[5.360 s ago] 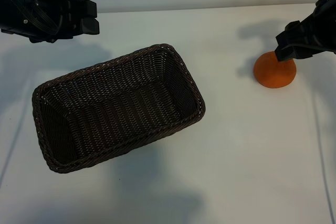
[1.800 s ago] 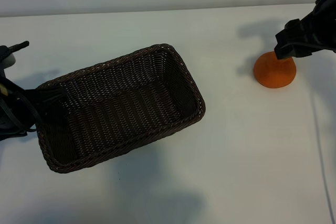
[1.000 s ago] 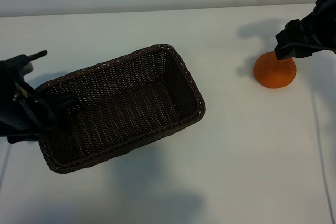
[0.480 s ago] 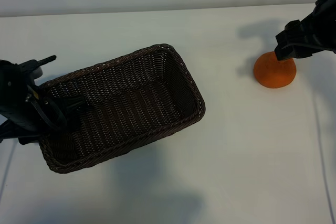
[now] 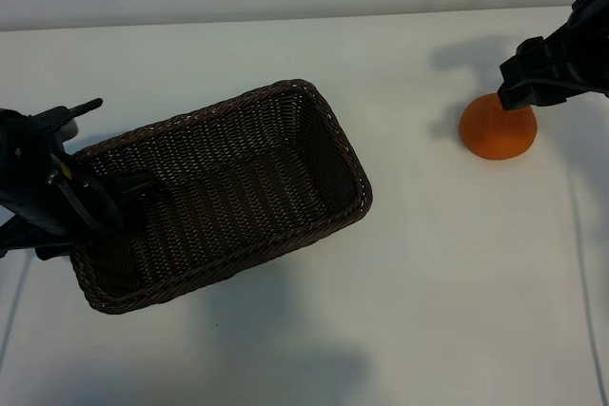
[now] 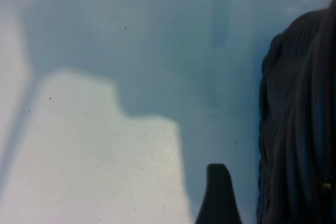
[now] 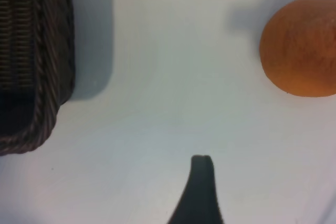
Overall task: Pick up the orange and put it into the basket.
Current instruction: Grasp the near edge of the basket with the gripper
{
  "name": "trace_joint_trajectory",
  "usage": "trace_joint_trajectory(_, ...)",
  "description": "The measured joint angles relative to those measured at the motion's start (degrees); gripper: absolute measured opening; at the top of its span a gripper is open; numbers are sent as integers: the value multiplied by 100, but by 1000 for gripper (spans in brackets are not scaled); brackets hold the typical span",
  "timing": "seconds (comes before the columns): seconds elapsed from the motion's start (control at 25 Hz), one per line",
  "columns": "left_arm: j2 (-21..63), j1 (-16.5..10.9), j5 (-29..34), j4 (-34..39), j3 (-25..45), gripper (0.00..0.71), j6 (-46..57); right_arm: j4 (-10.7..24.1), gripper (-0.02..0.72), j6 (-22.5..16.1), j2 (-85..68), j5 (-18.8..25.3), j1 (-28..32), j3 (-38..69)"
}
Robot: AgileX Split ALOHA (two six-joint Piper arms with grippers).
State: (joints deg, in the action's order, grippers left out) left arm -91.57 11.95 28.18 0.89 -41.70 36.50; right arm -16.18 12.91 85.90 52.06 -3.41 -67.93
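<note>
Here, left gripper (image 5: 114, 199) straddles basket (image 5: 285, 102) rim, jaws apart.

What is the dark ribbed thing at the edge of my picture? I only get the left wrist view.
Observer: A dark brown wicker basket. The exterior view shows it whole and empty, with the left gripper at its left end.
Operator: Where is the fruit it is meant to hold?
Observer: The orange sits on the table, well off to the basket's right and apart from it.
Operator: Is anything near that orange?
Observer: The right gripper hangs a good way higher than the orange, open and holding nothing.
</note>
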Motion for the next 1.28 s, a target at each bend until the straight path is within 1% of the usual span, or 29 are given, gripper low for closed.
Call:
trace_joint_trajectory(0.96, -6, 0, -79, 0, 0, 540, -13, 0, 594, 0, 0, 29, 0, 0)
trace_joint_trajectory(1.28, -381, 0, -136, -179, 0, 540, -189, 0, 594, 0, 0, 102, 0, 0)
